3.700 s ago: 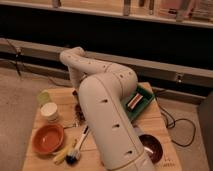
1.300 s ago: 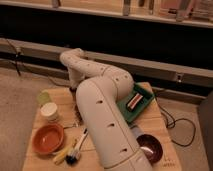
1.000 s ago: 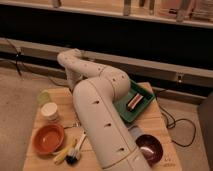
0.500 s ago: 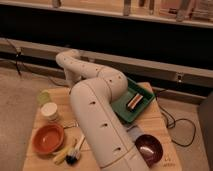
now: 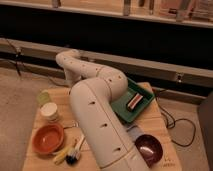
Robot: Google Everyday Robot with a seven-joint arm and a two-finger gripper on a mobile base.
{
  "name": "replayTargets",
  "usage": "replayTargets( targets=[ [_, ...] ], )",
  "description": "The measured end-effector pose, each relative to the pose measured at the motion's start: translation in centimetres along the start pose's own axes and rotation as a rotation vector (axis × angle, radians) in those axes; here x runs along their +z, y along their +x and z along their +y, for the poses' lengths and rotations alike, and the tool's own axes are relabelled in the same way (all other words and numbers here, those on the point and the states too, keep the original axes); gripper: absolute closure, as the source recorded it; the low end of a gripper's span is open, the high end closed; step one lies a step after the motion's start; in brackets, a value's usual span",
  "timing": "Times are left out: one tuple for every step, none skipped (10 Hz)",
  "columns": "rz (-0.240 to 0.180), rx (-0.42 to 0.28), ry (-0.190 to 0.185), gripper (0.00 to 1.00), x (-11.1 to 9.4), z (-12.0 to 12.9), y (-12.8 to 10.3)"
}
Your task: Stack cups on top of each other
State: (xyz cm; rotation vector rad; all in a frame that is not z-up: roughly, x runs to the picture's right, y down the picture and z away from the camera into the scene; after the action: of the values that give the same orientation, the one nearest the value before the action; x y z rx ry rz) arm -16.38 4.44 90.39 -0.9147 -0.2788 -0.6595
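A pale yellow-green cup [image 5: 43,96] stands at the table's far left edge. A white cup [image 5: 50,111] stands just in front of it, beside it and not on it. My white arm [image 5: 97,115] rises from the bottom of the view and bends at an elbow [image 5: 69,57] above the table's back left. The gripper is hidden behind the arm's lower link, somewhere right of the cups. No cup is seen held.
A wide orange bowl [image 5: 48,138] sits at the front left. A brush and a yellow item [image 5: 70,152] lie beside it. A dark maroon bowl [image 5: 148,148] is at the front right. A green tray [image 5: 120,112] with a small object [image 5: 134,103] is at the back right. A cable [image 5: 172,125] runs on the floor.
The arm has swung to the left, its elbow now closer to the table's back left corner. The two cups have not moved.
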Motion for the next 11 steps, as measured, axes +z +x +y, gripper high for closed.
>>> replayTargets(
  targets=[
    [0.004,-0.013,0.016,0.99,-0.9,0.1,-0.5],
    [0.008,-0.028,0.041,0.99,-2.1,0.4,-0.9],
    [0.011,-0.039,0.054,0.99,-3.1,0.8,-1.2],
    [0.013,-0.056,0.08,0.99,-4.4,1.0,-1.7],
    [0.013,-0.074,0.099,0.99,-5.3,1.1,-2.3],
    [0.011,-0.101,0.121,0.99,-5.9,0.8,-3.2],
    [0.008,-0.119,0.134,0.99,-6.2,0.6,-3.9],
    [0.005,-0.143,0.148,0.99,-6.6,0.3,-4.7],
    [0.001,-0.168,0.162,0.99,-7.0,0.0,-5.5],
    [0.0,-0.191,0.173,0.99,-7.4,-0.3,-6.4],
    [-0.001,-0.215,0.185,0.99,-7.9,-0.7,-7.4]
  ],
)
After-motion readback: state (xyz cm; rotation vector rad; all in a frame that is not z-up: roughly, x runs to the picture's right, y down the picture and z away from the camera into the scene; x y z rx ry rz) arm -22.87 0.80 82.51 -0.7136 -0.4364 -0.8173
